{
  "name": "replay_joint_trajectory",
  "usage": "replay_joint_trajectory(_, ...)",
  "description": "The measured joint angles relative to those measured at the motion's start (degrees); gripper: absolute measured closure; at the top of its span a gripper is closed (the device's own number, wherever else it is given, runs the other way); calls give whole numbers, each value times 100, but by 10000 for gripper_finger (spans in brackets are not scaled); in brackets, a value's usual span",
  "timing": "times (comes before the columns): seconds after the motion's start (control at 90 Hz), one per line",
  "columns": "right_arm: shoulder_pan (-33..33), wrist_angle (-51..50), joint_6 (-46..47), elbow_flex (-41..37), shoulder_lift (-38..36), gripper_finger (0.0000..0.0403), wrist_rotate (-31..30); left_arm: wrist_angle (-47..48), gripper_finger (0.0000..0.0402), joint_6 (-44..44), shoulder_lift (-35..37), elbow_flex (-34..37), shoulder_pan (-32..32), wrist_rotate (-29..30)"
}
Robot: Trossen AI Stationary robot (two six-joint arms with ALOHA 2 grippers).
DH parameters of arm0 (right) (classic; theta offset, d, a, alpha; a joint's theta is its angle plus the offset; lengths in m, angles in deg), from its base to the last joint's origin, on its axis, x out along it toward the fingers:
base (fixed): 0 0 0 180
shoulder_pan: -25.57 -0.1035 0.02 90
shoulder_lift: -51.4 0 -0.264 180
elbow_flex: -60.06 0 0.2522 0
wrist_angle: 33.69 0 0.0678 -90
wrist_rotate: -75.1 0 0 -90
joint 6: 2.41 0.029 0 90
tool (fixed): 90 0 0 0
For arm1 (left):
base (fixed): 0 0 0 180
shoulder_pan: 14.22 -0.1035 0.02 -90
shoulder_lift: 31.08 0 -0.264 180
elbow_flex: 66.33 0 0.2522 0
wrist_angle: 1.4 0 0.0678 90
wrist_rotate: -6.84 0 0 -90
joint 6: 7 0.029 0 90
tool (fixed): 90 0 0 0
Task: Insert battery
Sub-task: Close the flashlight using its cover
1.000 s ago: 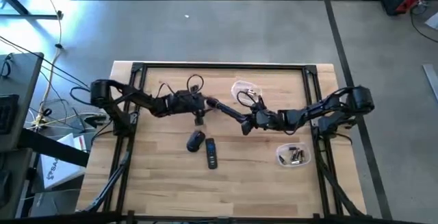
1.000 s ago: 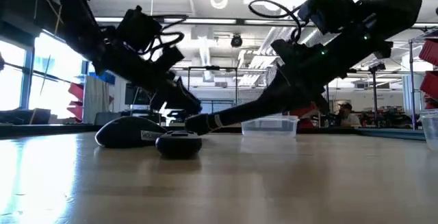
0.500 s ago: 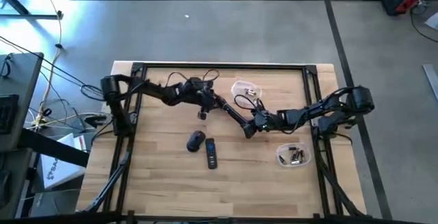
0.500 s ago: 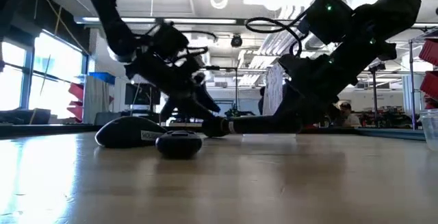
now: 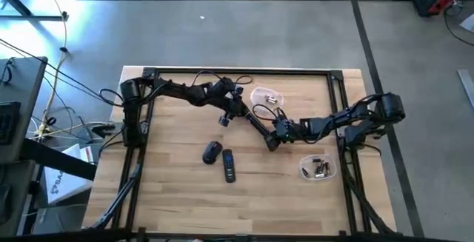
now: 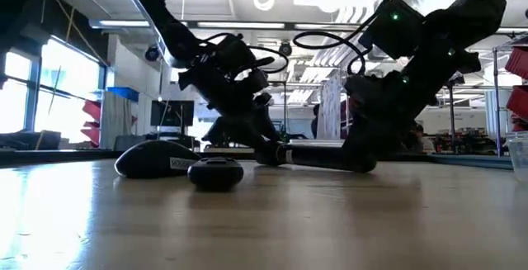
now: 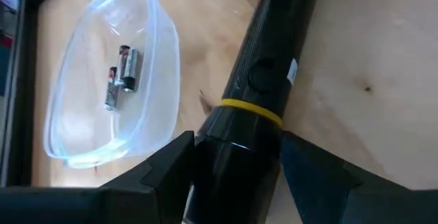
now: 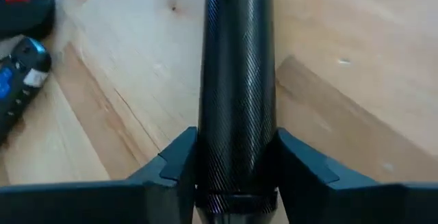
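Both grippers clamp the black flashlight (image 5: 255, 127) near table (image 5: 170, 197) centre — left gripper (image 7: 233, 166) at head end by battery tub (image 7: 102, 80), right gripper (image 8: 236, 169) pinching barrel's other end.

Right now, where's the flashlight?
High view: the flashlight lies mid-table, held at both ends by the left end effector and right end effector, above the remote.

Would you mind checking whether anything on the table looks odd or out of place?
Nothing stands out. The flashlight lies flat, shared between the left gripper and right gripper; the batteries sit inside their clear tub.
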Motion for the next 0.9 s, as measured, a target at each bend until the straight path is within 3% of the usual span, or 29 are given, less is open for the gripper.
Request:
replay_joint_trajectory(0.167, 135, -254, -1219, 183, -21, 174, -66, 232, 211, -330, -7, -4, 162, 201)
replay_joint_trajectory(0.289, 238, -203, -2106, 336, -3, 157, -686, 224, 211, -600, -9, 3, 295, 294)
replay_joint_trajectory(0.533, 372, 49, -3031, 327, 230, 229, -772, 214, 211, -1061, 19, 16, 474, 533)
replay_joint_trajectory(0.7, 369, 464, -3070, 348, 684, 285, -586, 616, 211, -1573, 297, 32, 580, 491)
replay_joint_trajectory(0.9, 374, 670, -3403, 358, 844, 289, -398, 1325, 211, -1794, 863, 102, 604, 165)
